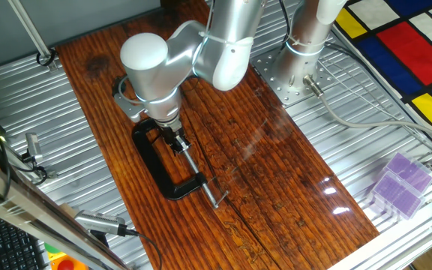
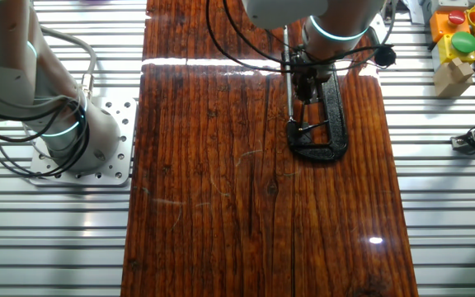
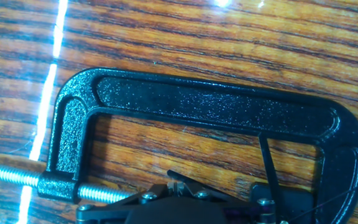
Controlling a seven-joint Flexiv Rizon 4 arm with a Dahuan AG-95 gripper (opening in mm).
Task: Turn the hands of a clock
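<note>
A black C-clamp (image 1: 150,161) lies flat on the wooden board (image 1: 276,165); it also shows in the other fixed view (image 2: 337,107) and fills the hand view (image 3: 210,102). Its silver screw (image 3: 5,172) runs in from the left. My gripper (image 3: 180,185) points down at the clamp's jaw by the screw tip, and shows there in both fixed views (image 1: 177,142) (image 2: 303,87). The fingertips stand close together on a small grey piece between them. No clock face shows; whatever sits in the jaw is hidden under my hand. Two thin black lines stick out beside the fingers.
The arm's base (image 2: 64,132) is bolted at the board's side. A purple box (image 1: 400,184) sits on the metal slats at the right. A coloured button box (image 2: 460,33) and a hand tool (image 1: 103,223) lie off the board.
</note>
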